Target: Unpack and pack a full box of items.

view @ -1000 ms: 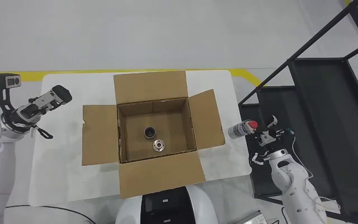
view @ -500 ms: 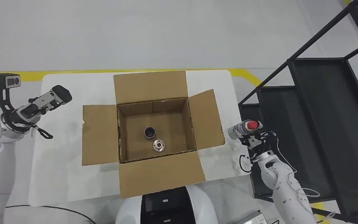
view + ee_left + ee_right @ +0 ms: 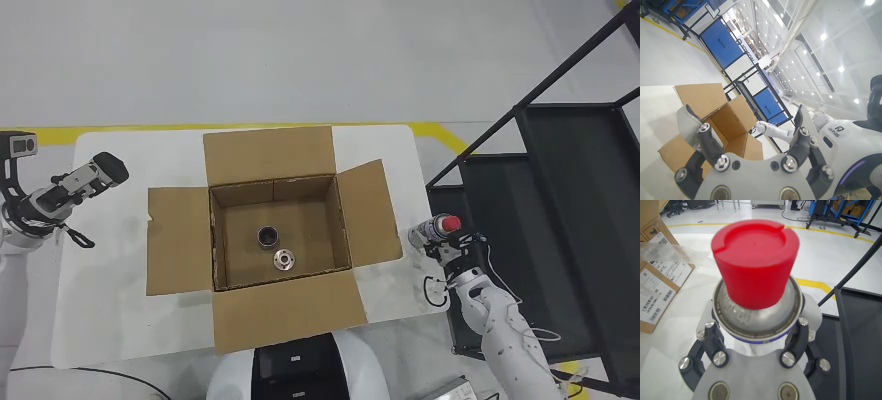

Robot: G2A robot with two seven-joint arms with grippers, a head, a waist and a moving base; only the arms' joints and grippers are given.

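Red-capped can (image 3: 755, 279) in right pincer (image 3: 758, 313), likely aerosol

Top view straight down; both wrist views low, box (image 3: 268, 152) in common.

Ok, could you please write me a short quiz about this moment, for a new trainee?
1. True or false: the right jaws are shut on the spray can.
2. How many items lie inside the open cardboard box? A) none B) two C) five
3. Fill in the missing word: the left jaws stand ____ and hold nothing.

Key:
1. False.
2. B: a dark round item and a metal ring.
3. open
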